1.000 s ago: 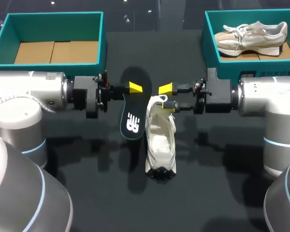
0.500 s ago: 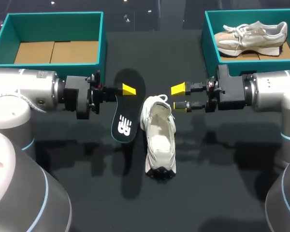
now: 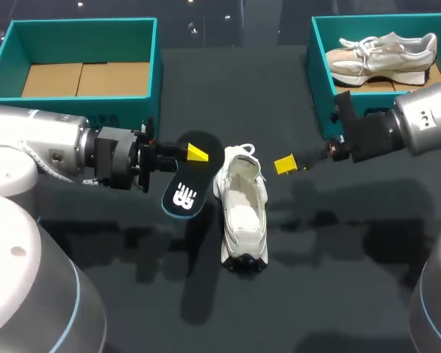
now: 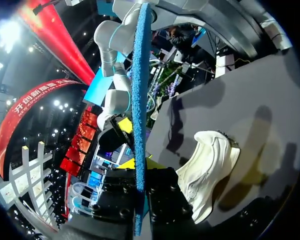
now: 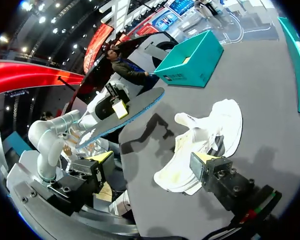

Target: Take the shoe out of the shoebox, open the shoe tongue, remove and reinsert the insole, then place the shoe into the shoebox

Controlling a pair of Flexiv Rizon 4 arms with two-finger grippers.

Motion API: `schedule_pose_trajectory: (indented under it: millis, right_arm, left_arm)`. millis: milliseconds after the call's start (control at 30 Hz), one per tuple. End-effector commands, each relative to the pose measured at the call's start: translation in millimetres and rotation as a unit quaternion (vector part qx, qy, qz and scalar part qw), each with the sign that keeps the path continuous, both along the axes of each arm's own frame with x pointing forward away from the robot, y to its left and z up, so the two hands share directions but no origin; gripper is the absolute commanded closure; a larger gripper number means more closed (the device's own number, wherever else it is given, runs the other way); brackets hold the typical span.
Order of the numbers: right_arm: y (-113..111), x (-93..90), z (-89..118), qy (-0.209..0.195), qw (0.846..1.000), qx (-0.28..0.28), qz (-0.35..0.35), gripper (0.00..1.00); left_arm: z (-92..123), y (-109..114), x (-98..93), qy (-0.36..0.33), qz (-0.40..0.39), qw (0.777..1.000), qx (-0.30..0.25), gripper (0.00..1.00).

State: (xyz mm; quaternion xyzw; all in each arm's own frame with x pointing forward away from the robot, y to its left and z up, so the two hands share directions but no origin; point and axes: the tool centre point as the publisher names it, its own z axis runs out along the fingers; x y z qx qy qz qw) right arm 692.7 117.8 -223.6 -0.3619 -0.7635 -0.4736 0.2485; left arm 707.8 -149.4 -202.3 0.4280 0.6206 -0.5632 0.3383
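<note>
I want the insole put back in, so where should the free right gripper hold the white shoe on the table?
Pinch the collar wall near the heel of the white shoe, coming from the right arm's side. It sits upright with the opening up, the tongue end nearest the open right gripper; the left gripper holds the insole.

Exhibition-hall demonstration stand is indicated: a black-covered table with teal shoeboxes is set under ceiling spotlights; a red banner is seen behind it.
</note>
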Motion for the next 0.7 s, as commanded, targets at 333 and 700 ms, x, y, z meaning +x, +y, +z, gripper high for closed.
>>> schedule_pose_trajectory:
  millis: [333, 700]
  right_arm:
    - [-6.3, 0.3, 7.4, -0.01, 0.998, -0.044, 0.045, 0.0]
    - [-11.8, -7.4, 9.5, -0.05, 0.994, -0.076, 0.055, 0.0]
  left_arm:
    - [4.0, 6.4, -5.0, -0.001, 0.002, 1.0, 0.001, 1.0]
    - [3.3, 5.2, -9.1, 0.003, 0.005, 1.0, 0.0, 1.0]
